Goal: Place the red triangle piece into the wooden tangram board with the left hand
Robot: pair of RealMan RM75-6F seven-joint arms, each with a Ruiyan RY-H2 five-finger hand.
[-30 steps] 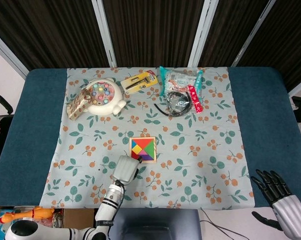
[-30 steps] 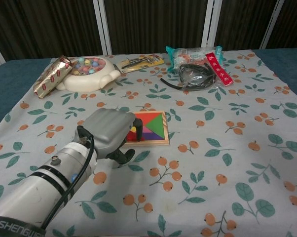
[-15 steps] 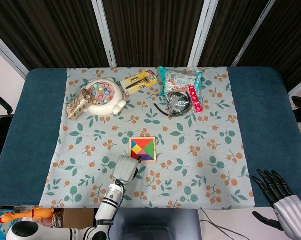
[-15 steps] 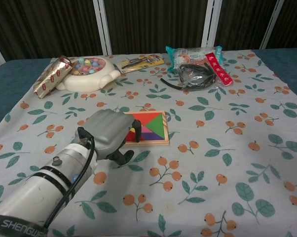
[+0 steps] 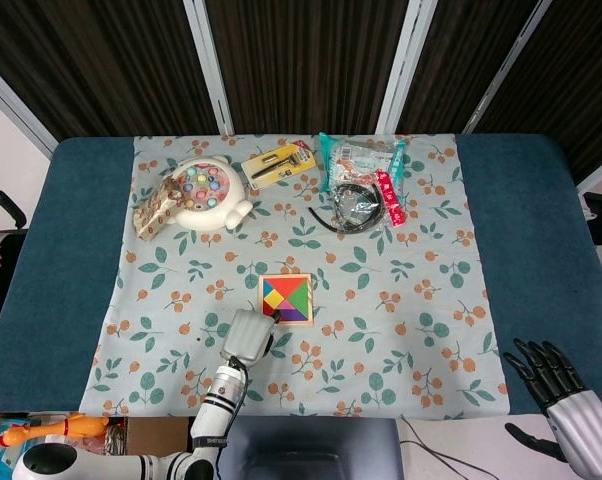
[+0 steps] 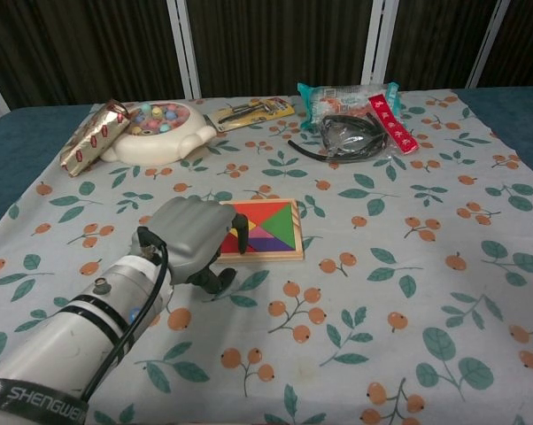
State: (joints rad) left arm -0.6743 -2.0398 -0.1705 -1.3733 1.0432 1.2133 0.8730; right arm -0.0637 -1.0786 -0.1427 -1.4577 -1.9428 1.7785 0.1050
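Chest view, left to right: the left hand [image 6: 191, 237] sits just beside the near-left corner of the board [image 6: 265, 228], knuckles up and fingers curled down, their dark tips at the board's left edge. From here I cannot tell whether anything is pinched under them. A red triangle [image 6: 268, 215] fills the upper middle of the board, flush with the other coloured pieces, so the task's piece appears to lie seated just right of and beyond the fingers; a sliver of red by the near-left corner, half hidden by the hand, could be another part. In the head view the left hand [image 5: 247, 334] sits just below-left of the board [image 5: 285, 299], while the right hand [image 5: 565, 410], fingers spread and empty, hangs well apart past the near right corner. The left hand is plainly the nearer.
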